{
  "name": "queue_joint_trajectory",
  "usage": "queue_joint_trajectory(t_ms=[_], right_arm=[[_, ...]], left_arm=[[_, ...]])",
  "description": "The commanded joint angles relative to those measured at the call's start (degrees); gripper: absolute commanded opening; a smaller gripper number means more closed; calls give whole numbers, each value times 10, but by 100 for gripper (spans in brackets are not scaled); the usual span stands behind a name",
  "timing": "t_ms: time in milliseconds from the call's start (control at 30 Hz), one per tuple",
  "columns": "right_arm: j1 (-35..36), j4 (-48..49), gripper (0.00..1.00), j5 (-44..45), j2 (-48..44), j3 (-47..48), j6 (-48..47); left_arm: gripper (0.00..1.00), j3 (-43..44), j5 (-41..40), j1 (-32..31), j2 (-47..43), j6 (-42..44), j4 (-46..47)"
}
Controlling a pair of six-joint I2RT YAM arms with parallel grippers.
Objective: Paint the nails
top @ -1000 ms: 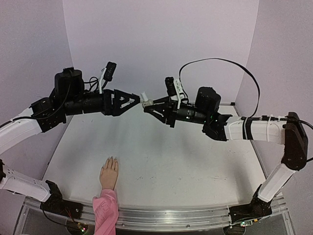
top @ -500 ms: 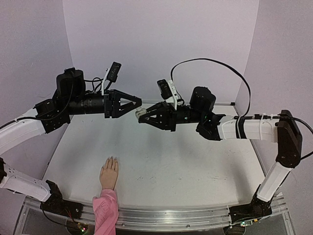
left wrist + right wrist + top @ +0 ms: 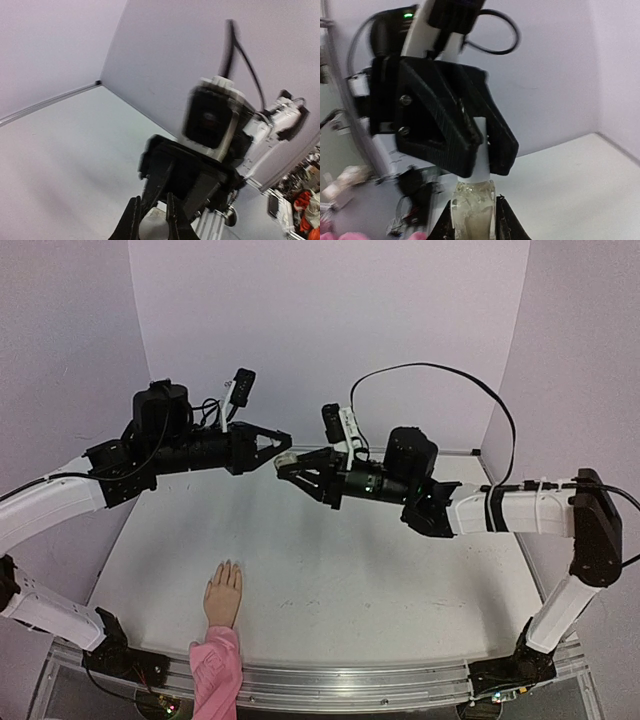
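Observation:
A small bottle (image 3: pixel 472 212) of clear, pale polish hangs in mid-air above the far half of the table. My right gripper (image 3: pixel 472 216) is shut on its glass body. The bottle's white cap (image 3: pixel 481 150) points at my left gripper (image 3: pixel 479 134), which is shut on it. In the left wrist view the cap (image 3: pixel 152 228) sits between my left gripper's (image 3: pixel 152 220) two black fingers. From above, the left gripper (image 3: pixel 284 452) and the right gripper (image 3: pixel 283 469) meet tip to tip. The mannequin hand (image 3: pixel 223 596) lies flat near the front left, its nails (image 3: pixel 229 566) barely distinguishable.
The hand's pink sleeve (image 3: pixel 215 670) hangs over the aluminium front rail (image 3: pixel 380 678). Purple walls (image 3: pixel 330 330) close in the white table (image 3: pixel 350 580) at the back and both sides. A black cable (image 3: pixel 450 370) loops above the right arm.
My left gripper has gone from open to shut on the cap. The right gripper has carried the bottle left and lower, and both arms have leaned in toward each other.

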Motion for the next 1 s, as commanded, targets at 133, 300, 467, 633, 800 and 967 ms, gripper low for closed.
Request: queue_joint_trajectory(t_ms=[133,300,467,633,800,967], right_arm=[[127,78,0,806,-6,-3,-290],[119,64,0,641,-10,1,-266],[76,50,0,446,-43,-34,-214],[9,35,0,204,-75,-60,-214],[0,-29,0,135,-82,-44,-214],[0,-45,0,123,-79,-36,-214]], left_arm=[[0,104,-152,-32,70,-26,-101],[3,126,-114,-31,84,-18,-103],[40,121,-88,-31,71,-13,-103],[84,121,-68,-30,34,-1,-127],[93,193,-78,-26,44,-19,-259],[90,225,-69,-25,58,-30,-313]])
